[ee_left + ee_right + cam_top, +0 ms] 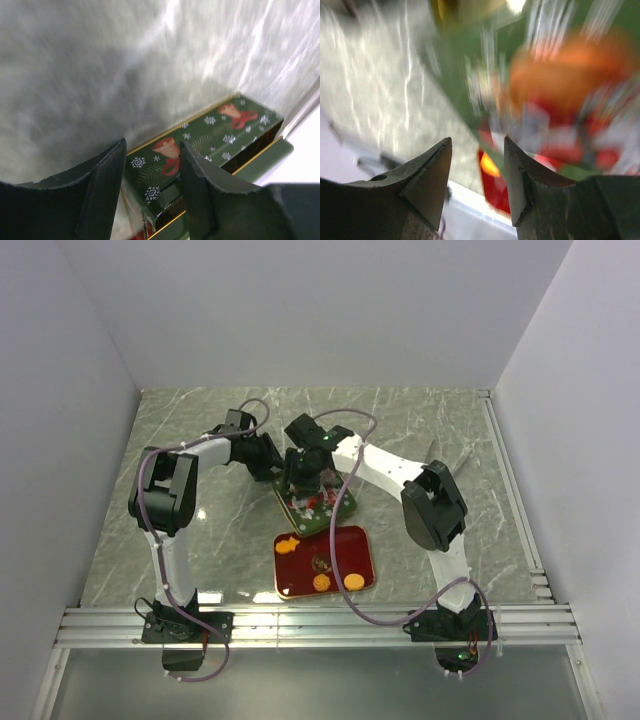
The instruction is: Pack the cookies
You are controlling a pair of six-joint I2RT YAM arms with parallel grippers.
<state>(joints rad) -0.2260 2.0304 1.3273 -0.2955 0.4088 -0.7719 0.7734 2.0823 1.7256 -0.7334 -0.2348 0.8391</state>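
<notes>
Overhead and wrist views, cookie packing. A green tin [340, 510] printed with bells and snowflakes is set at mid-tabletop [450, 440], with a red tray [345, 543] just beside it on the near side. Four cookies [321, 582] are seen in the tray: an orange fish [287, 543] at the far-left corner, a brown disc [321, 562] in the middle and two orange discs along the near edge. The tin's contents are hidden by its lid; the red, white and orange patches are the lid's printed picture.

The tin's far part is covered from above by the right claw [305, 485], whose fingers are parted with nothing between them. The left claw [152, 147] is placed at the tin's far-left end, one finger to each side of the wall; whether that wall is pinched cannot be told. A purple cable [365, 421] is looped over the right arm.
</notes>
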